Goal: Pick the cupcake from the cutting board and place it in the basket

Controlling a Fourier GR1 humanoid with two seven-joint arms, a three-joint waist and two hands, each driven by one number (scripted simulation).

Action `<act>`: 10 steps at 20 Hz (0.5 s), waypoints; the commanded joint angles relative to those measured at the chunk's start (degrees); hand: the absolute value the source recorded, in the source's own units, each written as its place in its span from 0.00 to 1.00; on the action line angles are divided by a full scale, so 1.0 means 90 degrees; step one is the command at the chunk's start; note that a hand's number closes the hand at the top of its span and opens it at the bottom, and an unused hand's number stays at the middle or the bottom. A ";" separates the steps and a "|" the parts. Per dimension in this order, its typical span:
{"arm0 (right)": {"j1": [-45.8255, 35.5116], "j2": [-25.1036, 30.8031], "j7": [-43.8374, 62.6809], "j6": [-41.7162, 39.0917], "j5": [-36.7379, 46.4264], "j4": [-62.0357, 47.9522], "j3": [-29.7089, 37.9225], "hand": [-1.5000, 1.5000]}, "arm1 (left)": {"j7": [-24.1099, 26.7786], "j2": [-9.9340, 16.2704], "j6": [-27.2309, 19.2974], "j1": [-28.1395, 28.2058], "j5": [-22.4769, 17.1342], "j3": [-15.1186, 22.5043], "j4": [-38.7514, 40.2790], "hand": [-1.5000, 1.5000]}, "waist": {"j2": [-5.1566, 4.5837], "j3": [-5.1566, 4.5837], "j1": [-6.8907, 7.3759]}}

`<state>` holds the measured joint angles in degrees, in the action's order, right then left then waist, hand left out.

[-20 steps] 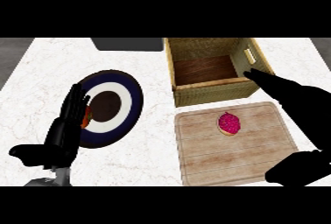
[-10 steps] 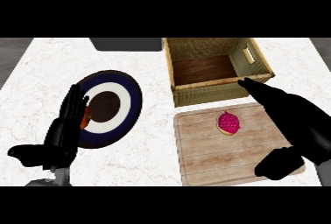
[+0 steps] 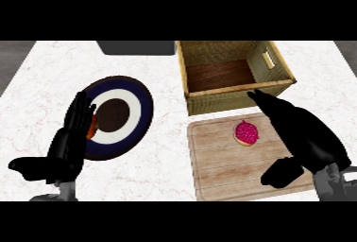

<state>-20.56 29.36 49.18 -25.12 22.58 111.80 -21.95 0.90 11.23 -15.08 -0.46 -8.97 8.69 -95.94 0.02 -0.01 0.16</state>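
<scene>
two hands: both showing, coming in from the view's lower edge, well apart, neither one holding anything.
right hand (image 3: pixel 303 134): lying over the right side of the board, fingers stretched straight and pointing toward 11 o'clock, thumb sticking out low toward 7 o'clock; fingers uncurled, gripping nothing.
cupcake (image 3: pixel 246 133): sitting on the cutting board, pink-topped, just beside the right hand at its 9 o'clock; a thin gap seems to be showing between them, though contact cannot be ruled out.
cutting board (image 3: pixel 223 170): pale wood, lying flat at 5 o'clock of the counter, its far edge running just beside the basket's near wall.
basket (image 3: pixel 233 97): woven, square, dark wooden floor, sitting at 12 o'clock of the cupcake; a slot handle showing in its right wall; fingertips of the right hand reaching to its near wall.
left hand (image 3: pixel 70 142): resting at 8 o'clock of the view, fingers up and straight, thumb out to the left, overlapping the plate's left rim.
plate (image 3: pixel 143 106): round, dark blue rim, white ring, dark brown centre, lying at 9 o'clock of the basket.
orange item (image 3: pixel 93 126): peeking out beside the left fingers on the plate, too hidden to identify.
counter (image 3: pixel 49 75): white marbled top.
dark grey object (image 3: pixel 136 47): sitting at the far edge, 10 o'clock of the basket.
</scene>
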 commanded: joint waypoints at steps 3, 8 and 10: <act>0.0135 -0.0612 -0.0212 -0.0080 0.1001 -0.0347 -0.0116 0.00 | -0.0228 -0.0031 0.0199 0.0144 0.0049 -0.0171 -0.0331 0.50 | 0.0002 0.0000 0.0012; -0.0030 -0.0951 -0.0704 -0.0217 0.1253 -0.0866 0.0295 0.00 | -0.0015 -0.0216 0.0328 -0.0019 0.0183 -0.0309 0.0034 0.50 | -0.0002 0.0000 0.0012; 0.0342 -0.0885 -0.1180 0.0208 0.1699 -0.1184 0.0118 0.00 | 0.0209 -0.0425 0.0215 0.0220 0.0404 -0.0047 0.0063 0.50 | -0.0004 0.0002 0.0010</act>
<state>-18.78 22.51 43.82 -25.42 33.48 106.20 -20.83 1.93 9.41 -12.44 -0.12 -7.34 6.73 -94.90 0.02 -0.01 0.19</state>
